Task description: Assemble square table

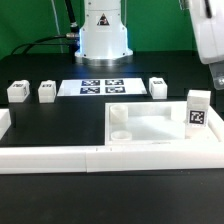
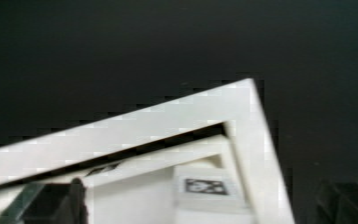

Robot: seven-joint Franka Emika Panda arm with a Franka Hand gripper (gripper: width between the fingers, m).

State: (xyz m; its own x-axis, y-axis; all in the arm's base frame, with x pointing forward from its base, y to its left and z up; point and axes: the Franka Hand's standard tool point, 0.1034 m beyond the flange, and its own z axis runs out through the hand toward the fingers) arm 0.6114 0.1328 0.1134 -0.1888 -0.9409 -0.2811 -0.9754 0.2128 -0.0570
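The square slab point(image 1: 150, 128) lies at the exterior view's right, rim up, with a round socket point(image 1: 119, 115) showing in a corner. One leg block point(image 1: 198, 108) stands at its right edge, tag facing the camera. Three more leg blocks point(image 1: 16, 91) point(image 1: 46, 92) point(image 1: 158, 87) stand apart on the table. My gripper point(image 1: 212, 62) hangs above the right-hand leg block, apart from it. In the wrist view my gripper point(image 2: 197, 206) is open and empty, its dark fingers point(image 2: 44, 200) wide apart over a slab corner point(image 2: 229, 105) and a tag point(image 2: 206, 187).
The marker board point(image 1: 100, 87) lies in front of the robot base point(image 1: 104, 35). A long white border bar point(image 1: 100, 158) runs along the front, and another point(image 1: 5, 125) stands at the exterior view's left. A green backdrop stands behind.
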